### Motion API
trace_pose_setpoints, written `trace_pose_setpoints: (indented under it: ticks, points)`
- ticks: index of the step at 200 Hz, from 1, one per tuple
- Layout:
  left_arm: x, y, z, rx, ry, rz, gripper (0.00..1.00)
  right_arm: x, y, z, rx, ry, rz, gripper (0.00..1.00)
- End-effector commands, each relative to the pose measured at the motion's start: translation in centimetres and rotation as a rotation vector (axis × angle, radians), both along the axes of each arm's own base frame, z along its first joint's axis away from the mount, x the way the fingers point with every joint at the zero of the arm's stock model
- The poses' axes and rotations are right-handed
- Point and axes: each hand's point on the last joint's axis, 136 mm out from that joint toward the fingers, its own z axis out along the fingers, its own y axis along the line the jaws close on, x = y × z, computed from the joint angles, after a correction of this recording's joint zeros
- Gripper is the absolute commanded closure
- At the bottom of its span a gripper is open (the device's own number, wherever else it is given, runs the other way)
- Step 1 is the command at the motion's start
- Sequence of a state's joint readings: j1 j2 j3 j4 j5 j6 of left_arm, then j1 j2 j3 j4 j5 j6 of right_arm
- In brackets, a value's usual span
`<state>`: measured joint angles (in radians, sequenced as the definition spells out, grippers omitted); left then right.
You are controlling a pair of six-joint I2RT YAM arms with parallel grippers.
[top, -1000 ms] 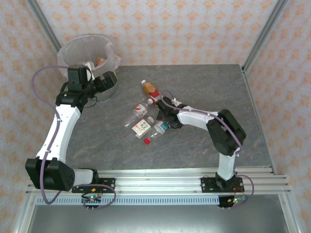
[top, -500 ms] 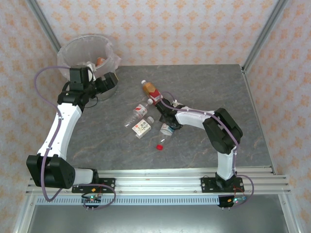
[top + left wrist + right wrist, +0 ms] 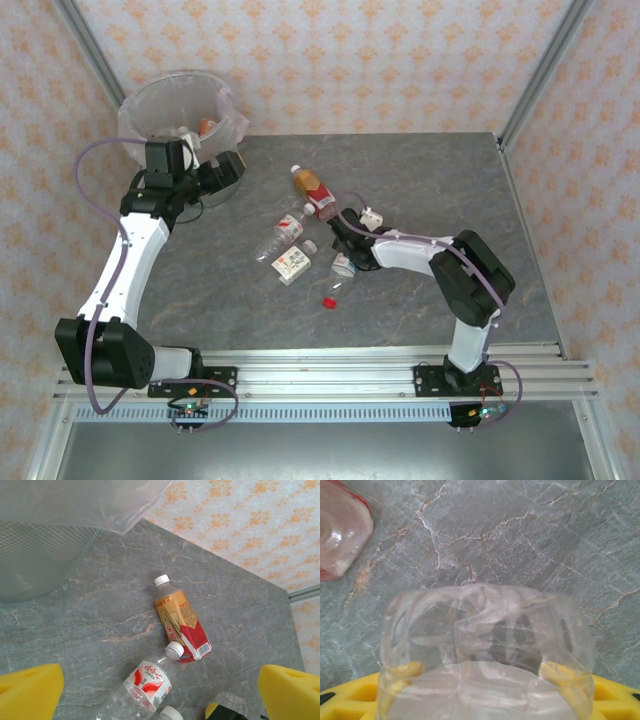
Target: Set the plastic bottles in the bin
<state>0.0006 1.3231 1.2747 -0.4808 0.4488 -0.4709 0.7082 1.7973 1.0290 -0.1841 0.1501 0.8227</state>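
Over by the round wire-mesh bin with a translucent plastic liner (image 3: 140,105) the left gripper (image 3: 228,167) hasn't budged, jaws spread wide. The right gripper (image 3: 345,252) has just pinched the base of a clear plastic bottle with a red cap (image 3: 341,267), sliding it rightward off the other bottles (image 3: 290,262) mid-table – a pick looks underway. Left arm reaches far forward; right arm folds low, forearm stretched leftward.

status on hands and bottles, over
left hand open, empty, by the bin. right hand around clear bottle, grip unconfirmed. amber bottle, two labelled bottles lying on table.
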Motion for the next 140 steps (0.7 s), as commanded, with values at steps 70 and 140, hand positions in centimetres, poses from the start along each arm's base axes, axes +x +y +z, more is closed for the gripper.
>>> trace_pose_setpoints:
  ticks: [70,140]
  points:
    - [-0.9,-7.5,0.1,-0.051,-0.113,-0.211,0.00,0.9,-1.4,6.3,0.095,-0.351,0.021,0.49]
    - [-2.6,-13.9,-1.9,-0.059,-0.150,-0.413,0.00,1.6,0.3,11.5,0.230,-0.525,0.081,0.50]
